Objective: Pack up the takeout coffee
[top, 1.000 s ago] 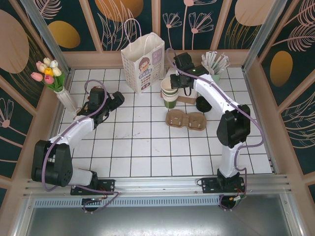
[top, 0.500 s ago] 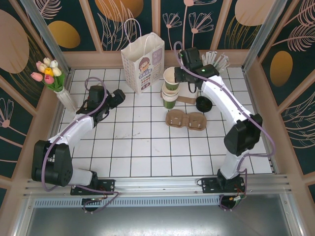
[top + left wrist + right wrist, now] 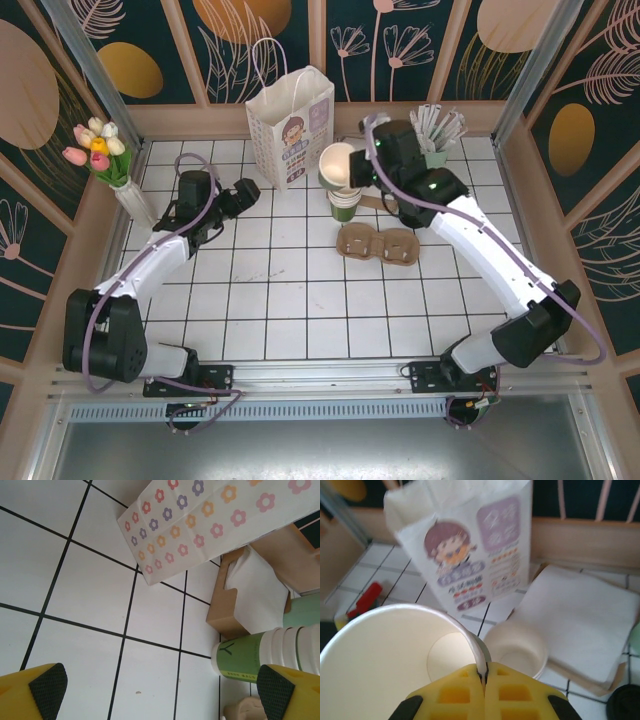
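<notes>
The takeout coffee point(image 3: 336, 166) is seen as a small paper cup, cream-white inside and at the rim, with nothing visible in it. It is held raised and tipped, at 12 o'clock from the table's middle. In the right wrist view, its rim is pinched at 3 o'clock by the right gripper point(image 3: 483, 672).

- Left arm point(image 3: 160, 262) reaches forward low over the table with its elbow bent. The left gripper point(image 3: 243, 192) points right, jaws wide apart and holding nothing.
- Right arm point(image 3: 480, 250) stretches forward and leftward. The right gripper point(image 3: 362, 172) sits high, jaws pinched on the cup point(image 3: 337, 165) rim.
</notes>
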